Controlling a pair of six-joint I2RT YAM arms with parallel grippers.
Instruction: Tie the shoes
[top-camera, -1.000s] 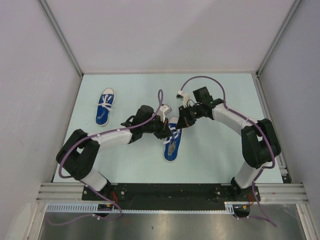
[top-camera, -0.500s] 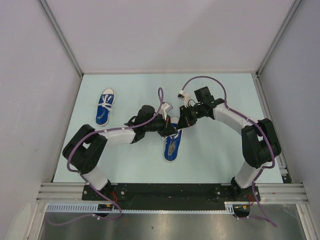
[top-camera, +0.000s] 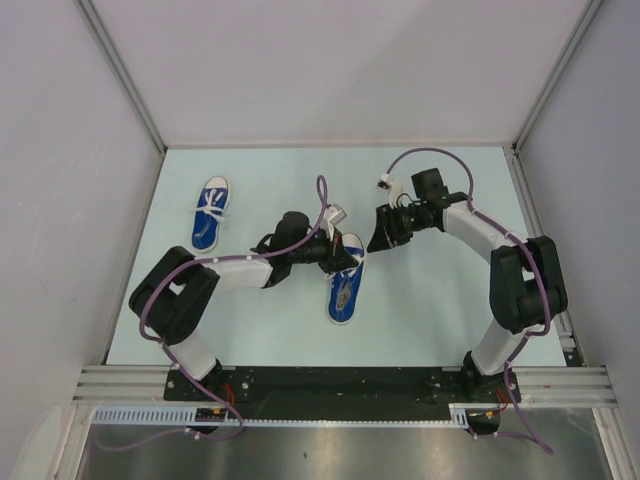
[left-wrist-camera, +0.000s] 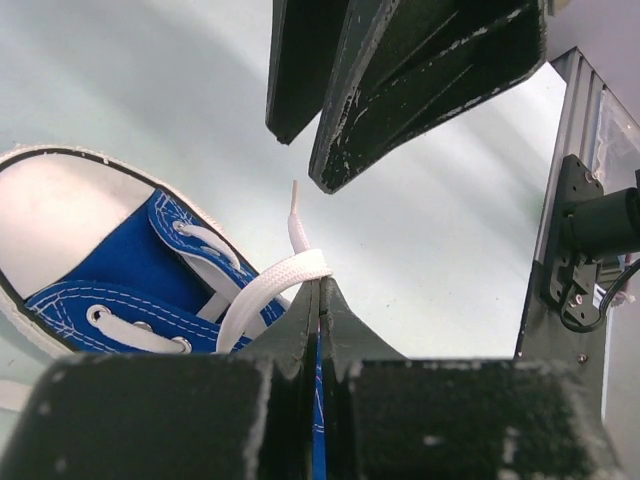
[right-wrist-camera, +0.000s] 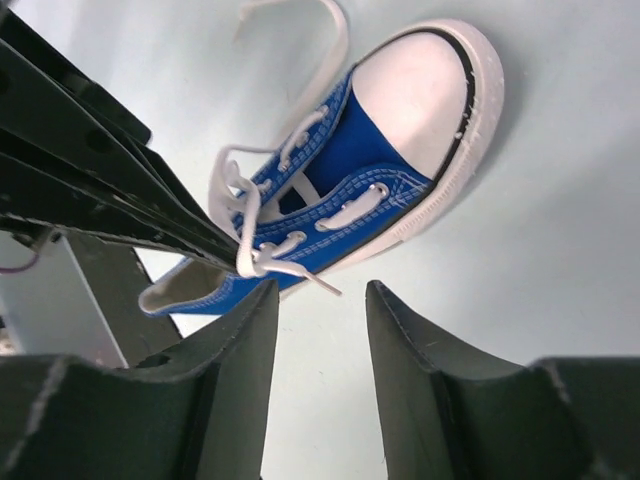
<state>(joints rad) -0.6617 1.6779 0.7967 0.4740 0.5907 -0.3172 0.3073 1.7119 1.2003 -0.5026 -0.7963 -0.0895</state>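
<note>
Underneath everything, a pale green table (top-camera: 430, 300), walled in white on three sides. Bent across it from the near edge, the left arm (top-camera: 230, 272) and the right arm (top-camera: 480, 235), wrists angled toward each other near the table's middle.

Just below that meeting point, the near shoe (top-camera: 343, 285): blue canvas, white toe cap pointing away from the arm bases, sole flat on the table. Well apart, toward the far left, the other shoe (top-camera: 210, 213), toe likewise pointing away, white laces bunched on top.

Over the laced front of the near shoe, the left gripper (left-wrist-camera: 320, 290): fingers pressed together, clamped on a white lace (left-wrist-camera: 270, 290) of that shoe. From the left wrist view, lace running up from beside the eyelets into the closed fingers, its short free end (left-wrist-camera: 293, 205) sticking up beyond them.

Just right of the toe cap and off the shoe, the right gripper (right-wrist-camera: 322, 290): fingers parted, only bare table showing in the gap. From the right wrist view, the near shoe lying beyond those parted fingers. Coming in from the left, the left gripper's dark fingers (right-wrist-camera: 120, 170), meeting the lace beside the eyelets. Beside the toe cap, another stretch of lace curling loose on the table.
</note>
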